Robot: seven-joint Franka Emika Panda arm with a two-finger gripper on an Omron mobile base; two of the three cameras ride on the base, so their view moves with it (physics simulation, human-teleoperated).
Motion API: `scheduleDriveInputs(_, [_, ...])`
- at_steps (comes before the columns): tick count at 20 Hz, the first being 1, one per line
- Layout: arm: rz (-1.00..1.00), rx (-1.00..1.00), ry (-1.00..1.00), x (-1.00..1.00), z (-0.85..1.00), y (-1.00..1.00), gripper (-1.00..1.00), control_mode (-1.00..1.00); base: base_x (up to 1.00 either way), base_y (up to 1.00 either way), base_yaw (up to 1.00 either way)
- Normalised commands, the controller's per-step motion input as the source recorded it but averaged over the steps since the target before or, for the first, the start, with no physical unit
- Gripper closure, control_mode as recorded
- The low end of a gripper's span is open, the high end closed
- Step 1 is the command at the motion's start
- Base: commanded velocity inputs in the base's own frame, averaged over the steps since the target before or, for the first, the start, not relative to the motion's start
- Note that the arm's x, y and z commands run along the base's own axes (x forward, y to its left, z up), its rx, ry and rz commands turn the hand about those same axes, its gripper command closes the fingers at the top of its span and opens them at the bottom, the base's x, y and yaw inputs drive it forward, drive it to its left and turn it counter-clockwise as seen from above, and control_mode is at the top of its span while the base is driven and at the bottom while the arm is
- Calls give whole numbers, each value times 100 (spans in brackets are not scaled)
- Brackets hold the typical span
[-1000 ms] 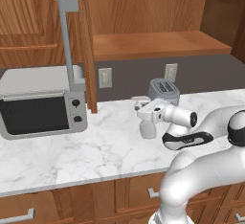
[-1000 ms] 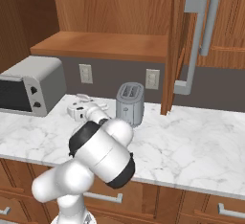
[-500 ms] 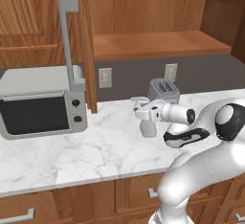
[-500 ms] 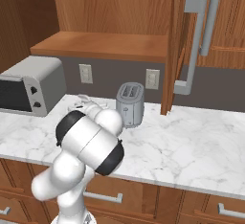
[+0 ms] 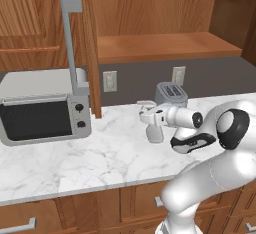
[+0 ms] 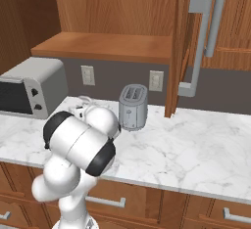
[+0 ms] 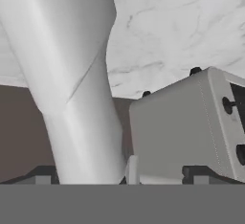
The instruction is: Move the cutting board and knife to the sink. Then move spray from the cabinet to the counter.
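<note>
Elbow's swung a bit further left since a sec ago; the spray hasn't budged.

Left base view: the spray (image 5: 155,132) stands upright on the counter (image 5: 75,163), just in front of the toaster (image 5: 171,94), with the gripper (image 5: 149,114) up at its head.

Right base view: the arm's big joint blocks most of that spot. The cabinet (image 6: 112,47) door hangs open.

Hand view: the claw's spread wide, 2 fingertips (image 7: 43,174) either side of the bottle, one well clear, so no grip. A toaster oven (image 7: 182,127) sits beyond.
</note>
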Motion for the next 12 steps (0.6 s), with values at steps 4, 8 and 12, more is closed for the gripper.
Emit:
scheduleDriveInputs(4, [0, 8, -17, 0, 36, 1, -100, -100, 0, 0, 0])
scheduleDriveInputs(8, [0, 8, -11, 3, 22, 4, -100, -100, 0, 0, 0])
scheduleDriveInputs(12, [5, 7, -7, 19, -11, 15, -100, -100, 0, 0, 0])
